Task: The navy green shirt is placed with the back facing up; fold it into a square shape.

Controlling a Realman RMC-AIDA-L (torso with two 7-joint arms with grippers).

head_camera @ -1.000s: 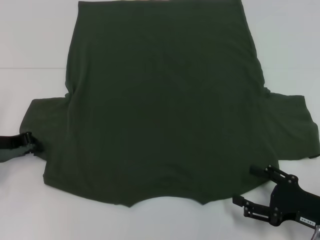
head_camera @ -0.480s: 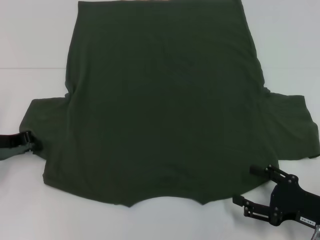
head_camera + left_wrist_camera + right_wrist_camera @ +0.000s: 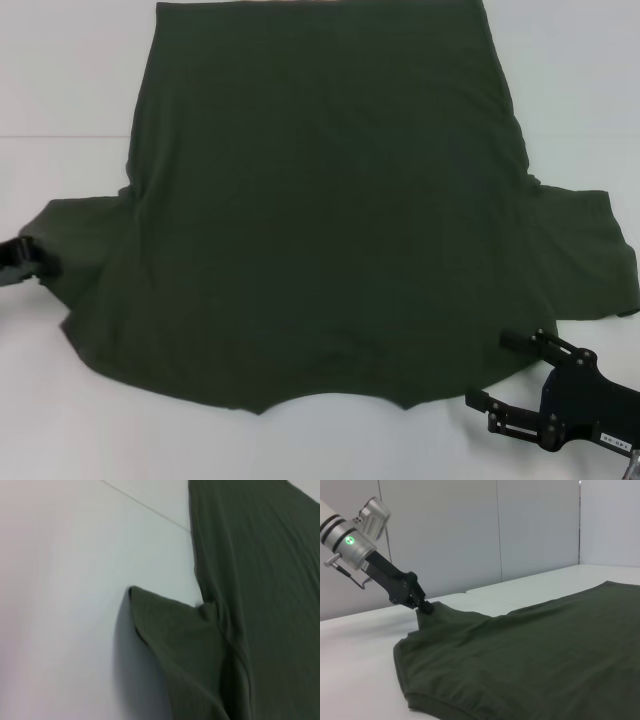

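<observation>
At left edge, left pincer [image 3: 38,258] pinches navy green shirt [image 3: 330,200] sleeve; right pincer [image 3: 500,375] wide

- The navy green shirt [image 3: 320,200] has its far hem cut off by the head view's top edge.
- The left gripper [image 3: 30,258] runs off the side; its fingertips sit buried in sleeve cloth.
- The right gripper [image 3: 500,375] has its body cropped at the corner.

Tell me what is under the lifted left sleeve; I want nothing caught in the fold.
Below the navy green shirt, its raised left sleeve shows only white table and shadow. The left claw pinches the sleeve. Under the flat body stays hidden.
</observation>
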